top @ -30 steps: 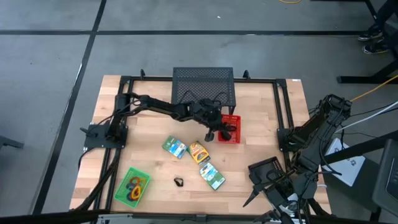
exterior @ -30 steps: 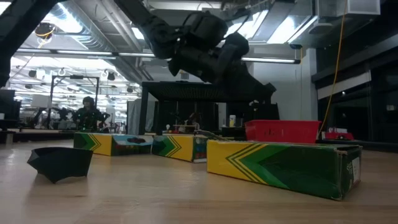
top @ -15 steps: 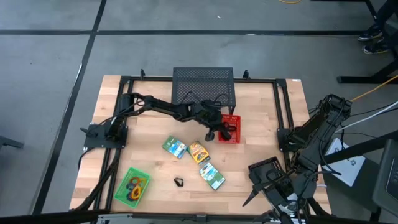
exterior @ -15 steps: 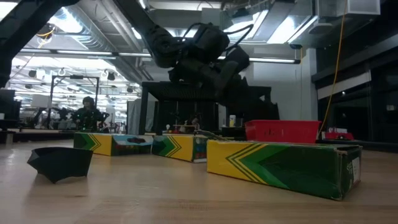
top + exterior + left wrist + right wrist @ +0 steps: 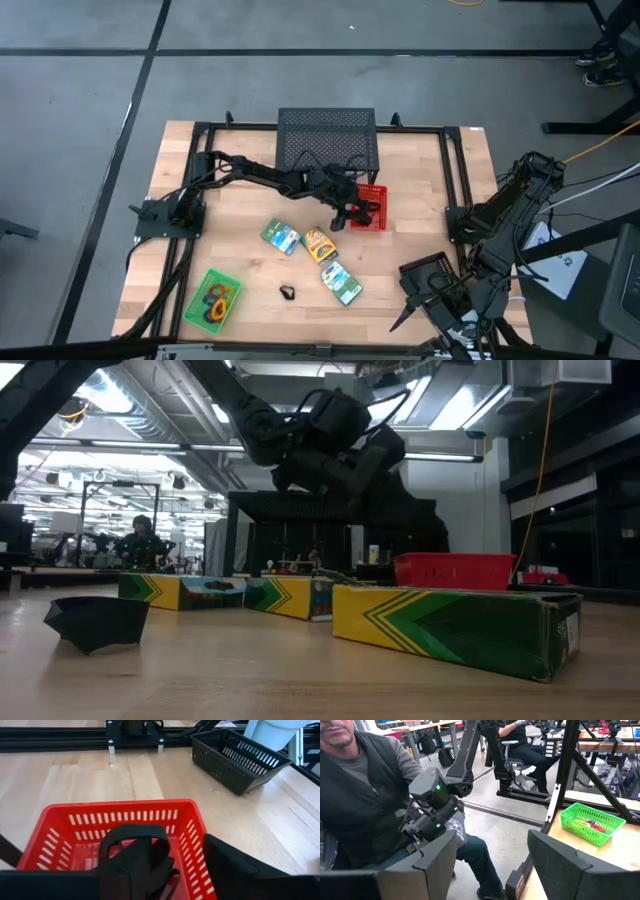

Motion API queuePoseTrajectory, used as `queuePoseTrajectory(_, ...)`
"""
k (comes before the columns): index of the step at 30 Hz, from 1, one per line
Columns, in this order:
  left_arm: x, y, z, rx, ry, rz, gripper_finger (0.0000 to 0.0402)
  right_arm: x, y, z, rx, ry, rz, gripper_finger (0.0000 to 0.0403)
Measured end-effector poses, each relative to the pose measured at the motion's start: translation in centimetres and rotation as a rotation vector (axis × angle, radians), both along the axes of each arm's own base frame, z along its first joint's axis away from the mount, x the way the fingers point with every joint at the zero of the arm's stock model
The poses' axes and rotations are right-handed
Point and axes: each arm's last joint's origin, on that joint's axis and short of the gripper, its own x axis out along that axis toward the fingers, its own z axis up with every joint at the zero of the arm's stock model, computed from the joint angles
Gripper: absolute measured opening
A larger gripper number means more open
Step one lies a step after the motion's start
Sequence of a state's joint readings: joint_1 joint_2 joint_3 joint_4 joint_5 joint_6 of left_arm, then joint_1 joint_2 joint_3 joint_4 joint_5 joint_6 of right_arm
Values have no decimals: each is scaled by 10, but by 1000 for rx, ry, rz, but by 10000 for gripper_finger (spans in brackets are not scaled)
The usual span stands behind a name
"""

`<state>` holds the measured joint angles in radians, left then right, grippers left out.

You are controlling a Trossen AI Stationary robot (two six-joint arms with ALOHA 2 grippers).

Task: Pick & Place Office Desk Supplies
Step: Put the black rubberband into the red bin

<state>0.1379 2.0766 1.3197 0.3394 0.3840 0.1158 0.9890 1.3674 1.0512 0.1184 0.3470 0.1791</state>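
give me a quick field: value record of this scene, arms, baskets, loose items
left gripper: over the red basket, fingers opening to release a black clip
right gripper: parked off the table's right edge, fingers open
green basket: front left, holds coloured loops
black mesh basket: back centre of the table
packets: green-blue one, orange one, green one, mid-table
second black clip: loose on the table, in front of the packets

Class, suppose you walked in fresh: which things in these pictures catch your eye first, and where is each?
The red basket stands mid-table, with the left tool at its edge releasing a black clip over it. Three printed packets lie in front of it, and a green basket of coloured loops sits at the near left corner.
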Motion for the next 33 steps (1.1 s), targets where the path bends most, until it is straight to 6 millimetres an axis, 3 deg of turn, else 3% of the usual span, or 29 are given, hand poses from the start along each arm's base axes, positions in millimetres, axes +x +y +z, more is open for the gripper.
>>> queuePoseTrajectory(5,-2,3,-4,-14,55,19,201,0,0,0,12,9,-3,244)
queuePoseTrajectory(12,-7,2,-12,-27,149,22,202,0,0,0,-1,-1,-1,244)
queuePoseTrajectory(20,-2,3,-3,-2,40,13,198,2,-1,0,-3,-1,-7,244)
queuePoseTrajectory(26,-5,-6,28,18,-57,-13,191,2,-2,-2,-5,22,-10,244)
queuePoseTrajectory(33,-44,-49,87,15,-27,-102,178,-6,2,3,-42,-44,18,244)
